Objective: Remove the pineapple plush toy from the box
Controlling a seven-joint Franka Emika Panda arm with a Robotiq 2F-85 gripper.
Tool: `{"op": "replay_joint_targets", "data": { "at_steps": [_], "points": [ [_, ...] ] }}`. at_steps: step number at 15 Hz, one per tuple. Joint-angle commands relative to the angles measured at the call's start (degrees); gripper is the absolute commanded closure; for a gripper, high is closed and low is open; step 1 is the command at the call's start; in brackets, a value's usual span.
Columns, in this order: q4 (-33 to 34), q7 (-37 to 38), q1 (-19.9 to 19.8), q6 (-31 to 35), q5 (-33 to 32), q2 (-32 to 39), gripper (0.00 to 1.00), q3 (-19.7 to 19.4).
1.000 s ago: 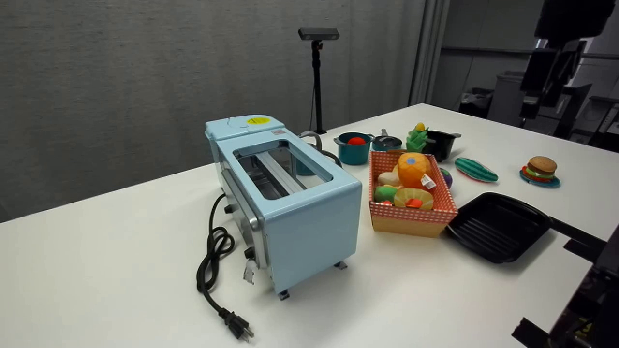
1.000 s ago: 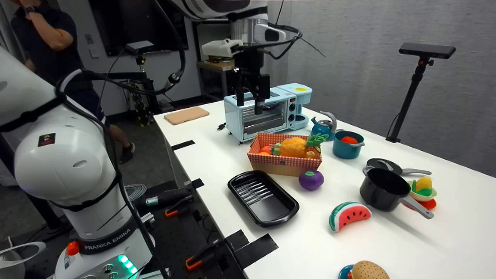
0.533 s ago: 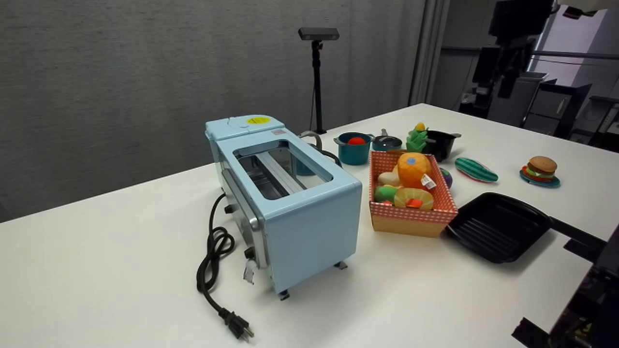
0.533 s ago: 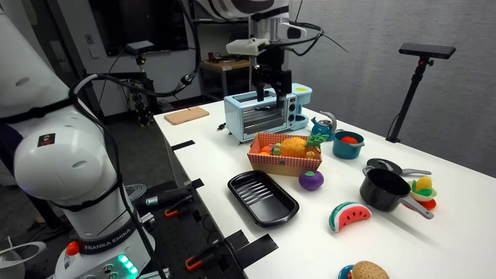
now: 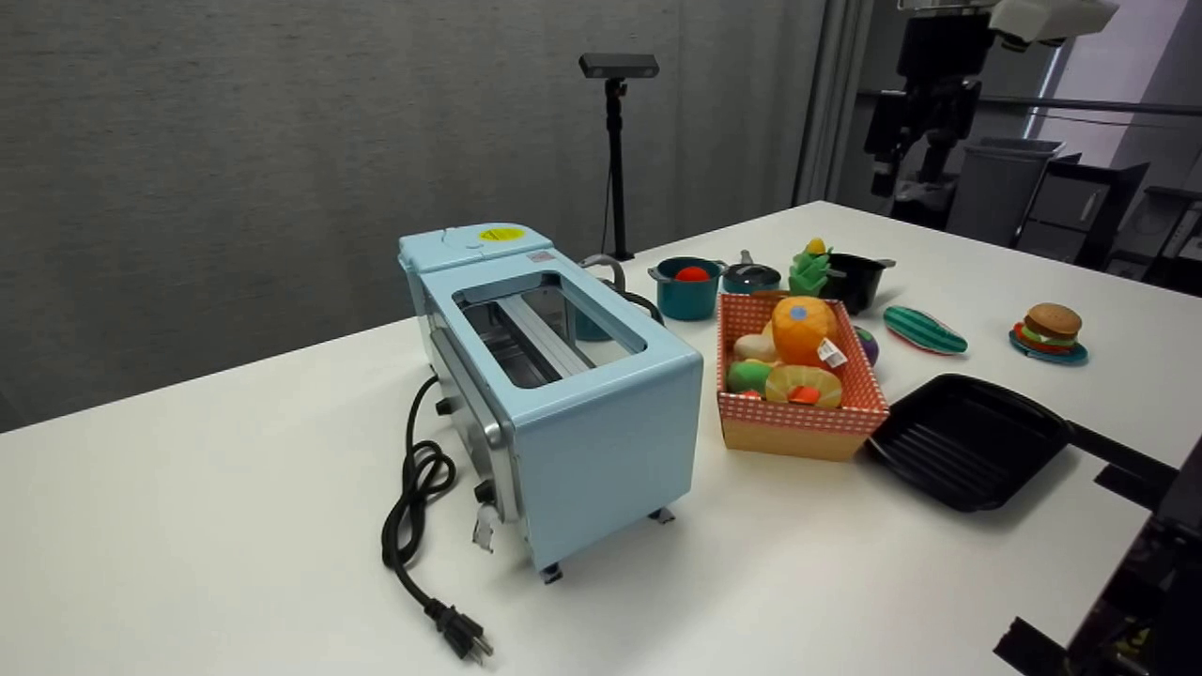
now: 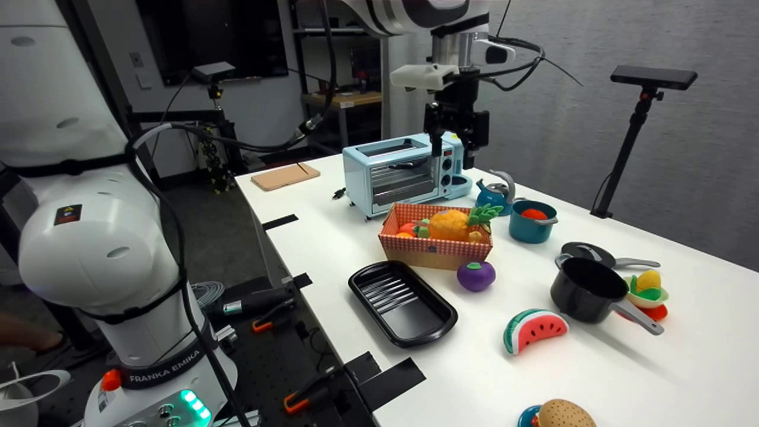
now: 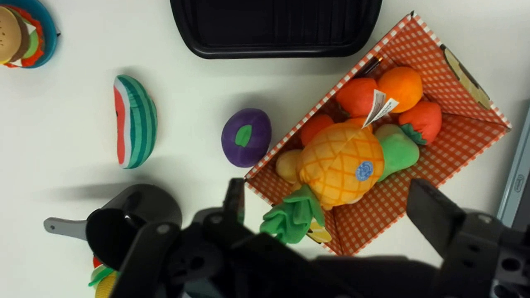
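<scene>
Inside the red-and-white checked, open-topped rectangular box (image 7: 466,138) lies the yellow-orange, oval pineapple plush toy (image 7: 335,165), on its side among other soft toys. Darker orange lines crisscross its plump body, a round blue label (image 7: 364,171) sits on its skin, and a white tag (image 7: 381,108) sticks out near the end away from its leaves. The green leafy tuft (image 7: 292,217) hangs out over the box's short end. Lying around it are a green plush toy (image 7: 399,149), a round orange plush fruit (image 7: 401,89), several red plush toys (image 7: 356,97) and a small tan rounded toy (image 7: 287,165).

On the long side facing the light-blue boxy toaster oven (image 5: 606,460), a strip of bare checked lining runs beside the pineapple plush toy; on the opposite side the tan and red toys sit close to the wall. Just outside that wall sits a round purple toy (image 7: 252,147) with a green leaf, and near the end away from the tuft lies a black ridged rectangular tray (image 7: 277,51). Bare white tabletop (image 7: 186,107) stretches past the purple toy to a green-striped watermelon-slice toy (image 7: 138,124). A strip of table separates box and toaster oven. A teal kettle (image 6: 491,200) and a round teal pot (image 6: 529,230) stand beyond the tuft end.

The black two-fingered gripper (image 6: 453,153) hangs well above the tabletop, its fingers spread wide; in the wrist view the pineapple plush toy shows below, through the gap.
</scene>
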Motion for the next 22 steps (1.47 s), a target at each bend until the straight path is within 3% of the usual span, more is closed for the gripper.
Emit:
{"op": "replay_joint_targets", "data": {
  "at_steps": [1,14,22],
  "points": [
    [6.0,-1.7,-1.3,-1.1,0.5,4.7,0.0,-0.4],
    [13.7,-0.8,-0.8,0.4,-3.0,17.0,0.0,0.0],
    [13.4,-0.2,-0.4,3.7,-6.3,20.6,0.0,-0.2]
  ]
}}
